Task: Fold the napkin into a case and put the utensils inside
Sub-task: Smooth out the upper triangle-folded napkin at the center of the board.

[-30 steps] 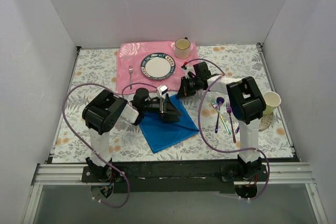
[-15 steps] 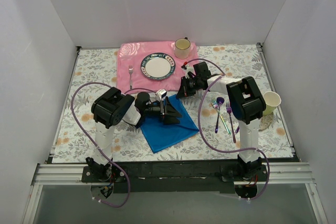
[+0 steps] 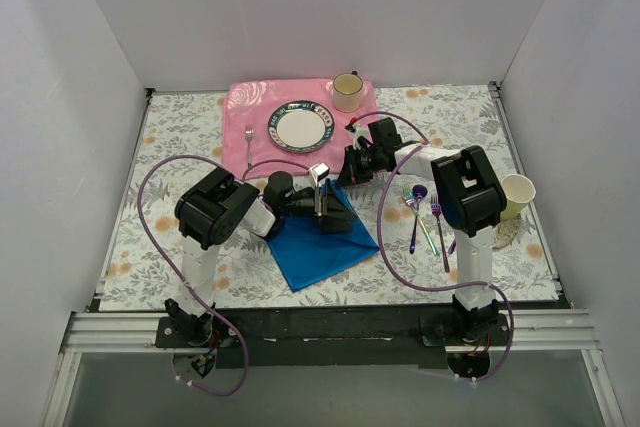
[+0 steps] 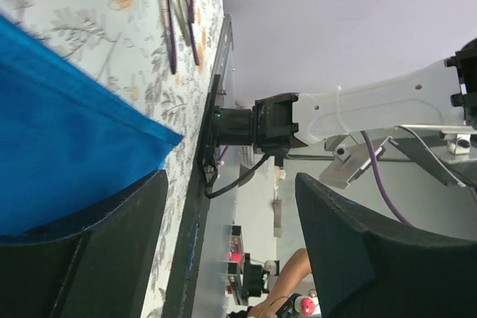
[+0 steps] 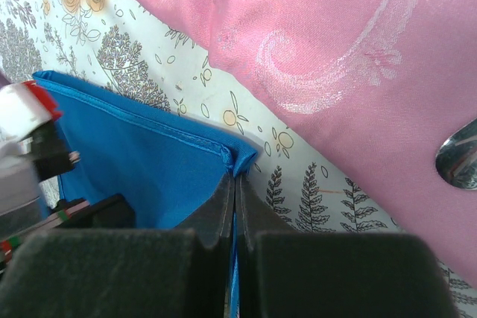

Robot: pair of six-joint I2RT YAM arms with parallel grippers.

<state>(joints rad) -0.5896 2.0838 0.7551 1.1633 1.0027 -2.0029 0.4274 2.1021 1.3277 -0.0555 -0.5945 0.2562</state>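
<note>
**A:** What cloth do we have, and what shape is it in?

**B:** We see the napkin (image 3: 318, 247), soft royal-blue cloth with a stitched hem. It lies flat as a rough diamond on the leaf-printed table cover (image 3: 180, 127). Nothing is folded into a pouch yet.

**A:** And the right gripper (image 5: 235, 202)?

**B:** It is clamped tight. Its dark fingers (image 5: 216, 210) meet with no gap, and the napkin's far corner is pinched between the tips. From the wrist view we see the hem run away to the gripper's left. Just beyond the tips lies the placemat (image 5: 335, 57), glossy pink with a pale swirl pattern. The rounded bowl of a silver spoon (image 5: 458, 156) rests on it, off to the gripper's right.

**A:** What about the left gripper (image 4: 231, 180)?

**B:** It is released, with its two blocky black fingers (image 4: 112, 258) well apart and nothing between them. The blue cloth spreads beside and beneath one finger, but we cannot tell whether that finger touches it. From above, this gripper hangs over the napkin's far half, close to the right gripper.

**A:** Where are the utensils (image 3: 428, 215)?

**B:** They are slim metal pieces with a purple-green sheen, lying side by side on the table cover. They sit well off to the right gripper's right, clear of the napkin's edge. A round blue-rimmed plate (image 3: 300, 127) sits on the placemat, past both grippers.
</note>
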